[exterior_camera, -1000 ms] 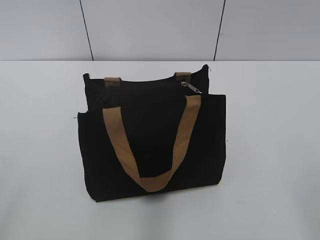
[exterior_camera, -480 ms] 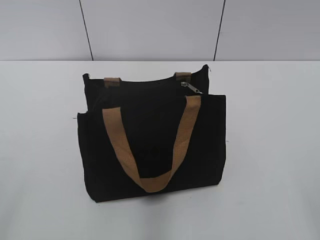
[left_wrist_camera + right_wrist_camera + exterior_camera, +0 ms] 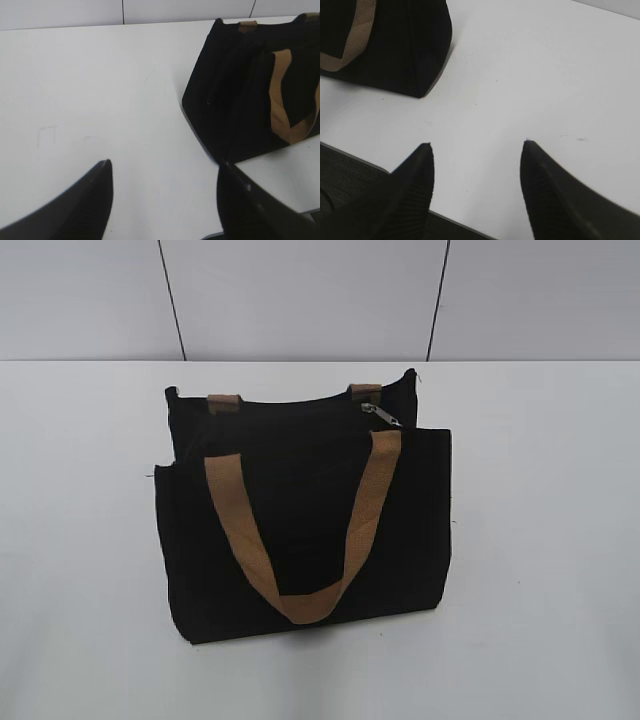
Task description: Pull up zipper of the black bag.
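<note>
In the exterior view, the black bag (image 3: 305,520) stood upright on the white counter (image 3: 540,540), a tan strap (image 3: 300,530) looping down its front. The zipper (image 3: 380,415) lay at the right end of the bag's top edge. Neither arm showed there.

In the left wrist view, the left pincer (image 3: 162,172) hung wide open and empty above the counter, the bag to its upper right.

In the right wrist view, the right pincer (image 3: 477,152) was likewise spread and empty near the counter's edge, the bag to its upper left.
</note>
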Robot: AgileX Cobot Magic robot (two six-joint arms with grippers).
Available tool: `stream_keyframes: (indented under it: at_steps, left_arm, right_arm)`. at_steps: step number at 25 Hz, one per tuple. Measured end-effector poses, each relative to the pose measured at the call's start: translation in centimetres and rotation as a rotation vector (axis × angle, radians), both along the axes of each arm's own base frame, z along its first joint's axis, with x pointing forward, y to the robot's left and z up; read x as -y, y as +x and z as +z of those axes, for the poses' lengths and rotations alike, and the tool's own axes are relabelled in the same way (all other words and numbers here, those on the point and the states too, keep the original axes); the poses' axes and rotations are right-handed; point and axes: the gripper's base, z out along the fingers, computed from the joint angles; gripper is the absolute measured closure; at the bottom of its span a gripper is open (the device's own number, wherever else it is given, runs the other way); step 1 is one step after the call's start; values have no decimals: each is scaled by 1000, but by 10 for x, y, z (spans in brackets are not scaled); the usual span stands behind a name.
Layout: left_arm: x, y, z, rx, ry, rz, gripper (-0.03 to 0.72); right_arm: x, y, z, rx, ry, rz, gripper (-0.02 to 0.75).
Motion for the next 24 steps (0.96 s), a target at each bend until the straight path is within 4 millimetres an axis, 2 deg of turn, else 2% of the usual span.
stream_keyframes:
  at_steps: [4, 14, 24]
  left_arm:
    - [0, 0, 0, 0, 0, 0, 198]
    - [0, 0, 0, 0, 0, 0, 199]
    - [0, 0, 0, 0, 0, 0, 200]
  right_arm:
    - [0, 0, 0, 0, 1, -34, 305]
    - [-2, 0, 0, 0, 1, -362, 305]
    - [-2, 0, 0, 0, 1, -385, 305]
